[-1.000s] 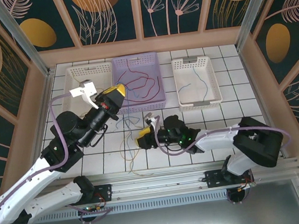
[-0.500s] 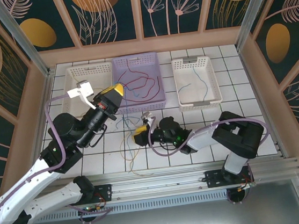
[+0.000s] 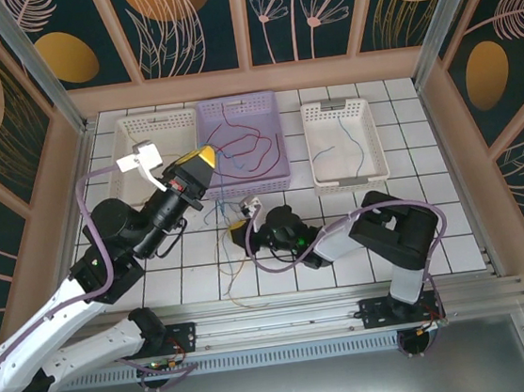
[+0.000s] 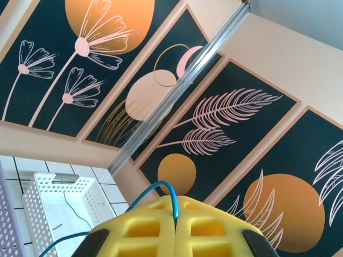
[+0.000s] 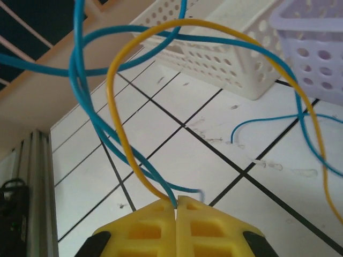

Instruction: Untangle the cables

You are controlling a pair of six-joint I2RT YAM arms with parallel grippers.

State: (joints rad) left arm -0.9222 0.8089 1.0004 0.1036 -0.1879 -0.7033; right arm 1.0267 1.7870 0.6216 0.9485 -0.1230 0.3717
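Grip suits these limp, light cables (image 3: pixel 224 257) near a crossing: the left gripper (image 4: pixel 175 217) pinches a thin blue wire (image 4: pixel 161 183), the right gripper (image 5: pixel 176 206) a thin yellow wire (image 5: pixel 187 21).

My left gripper (image 4: pixel 175 206) and right gripper (image 5: pixel 176 202) both show yellow pads with black flanks. Cables noted: blue cable (image 5: pixel 75 53), yellow cable (image 5: pixel 109 91), and red cable (image 3: pixel 254 140) in the lilac basket (image 3: pixel 204 117) at the table's far edge. Flanking white baskets (image 3: pixel 127 136). The table (image 3: pixel 361 232) is white tile with dark grout. Walls (image 4: pixel 225 80): dark teal, orange discs, pale pink leaf outlines.
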